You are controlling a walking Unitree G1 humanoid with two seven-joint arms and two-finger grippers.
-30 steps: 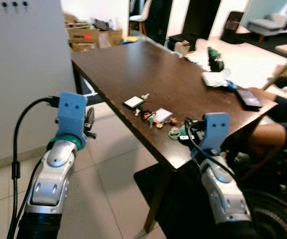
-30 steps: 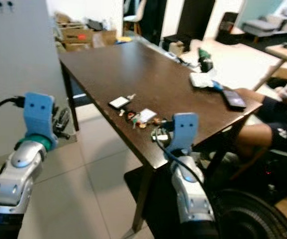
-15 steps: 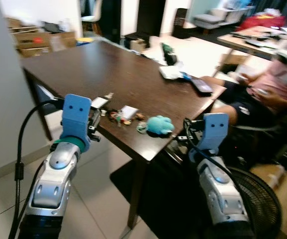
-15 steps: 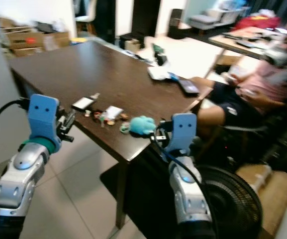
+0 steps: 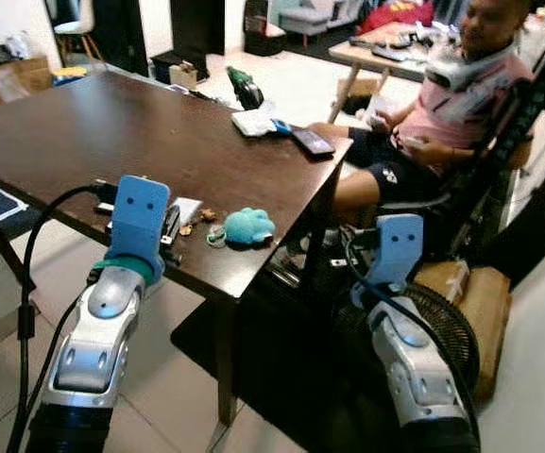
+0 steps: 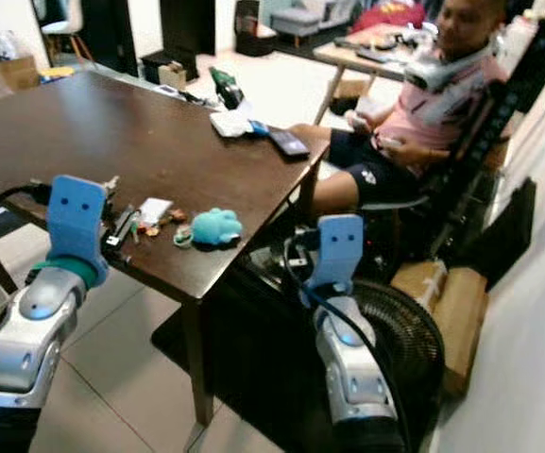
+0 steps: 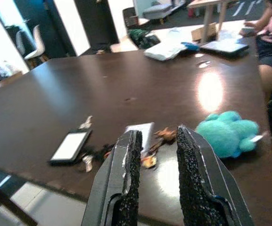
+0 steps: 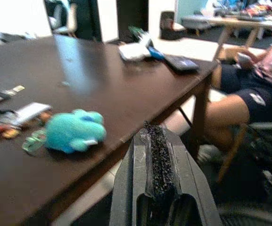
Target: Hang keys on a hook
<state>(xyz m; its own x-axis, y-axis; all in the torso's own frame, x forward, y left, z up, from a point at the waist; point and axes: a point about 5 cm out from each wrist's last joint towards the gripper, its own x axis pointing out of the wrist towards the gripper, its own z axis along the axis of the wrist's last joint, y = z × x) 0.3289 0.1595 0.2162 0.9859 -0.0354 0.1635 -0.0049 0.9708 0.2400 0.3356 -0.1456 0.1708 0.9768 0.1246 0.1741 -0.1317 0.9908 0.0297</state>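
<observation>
Dark brown wooden table with the keys lying loose near its front edge, jumbled beside a white card, a black phone-like slab and a teal plush toy with a green ring just next to it. Left claw hovering right over the table edge close to the keys, fingers parted with nothing between them; right claw off the table's corner, fingers pressed together and empty. Farther back: a person seated at the far side, plus a phone and a dark green bottle up top, and a black fan on the floor.
</observation>
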